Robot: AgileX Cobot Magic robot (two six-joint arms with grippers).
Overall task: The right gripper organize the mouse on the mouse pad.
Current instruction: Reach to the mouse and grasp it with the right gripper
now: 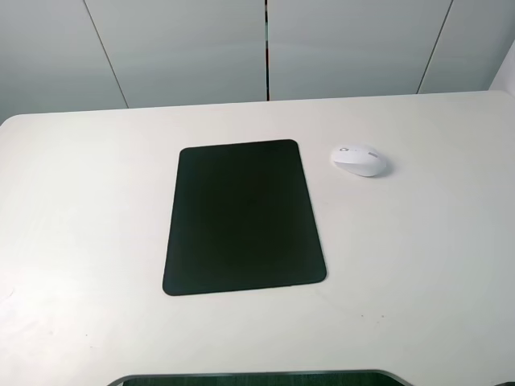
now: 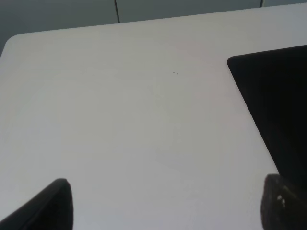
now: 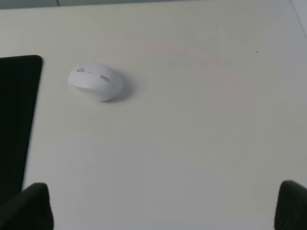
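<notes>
White oval mouse [image 1: 360,159], grey-wheeled, lies toward the bench's [image 1: 418,265] far edge, beside the black mouse pad [image 1: 241,217]; right gripper [image 3: 160,211] fingers apart.

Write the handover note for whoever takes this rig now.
The left gripper is open, empty, above the table by the left edge of the mouse pad.
The right gripper is open, empty, short of the mouse.
The mouse lies on the table right of the mouse pad, near its far corner, not touching.
Done: nothing.
Left: grasp the mouse, set it on the mouse pad.
</notes>
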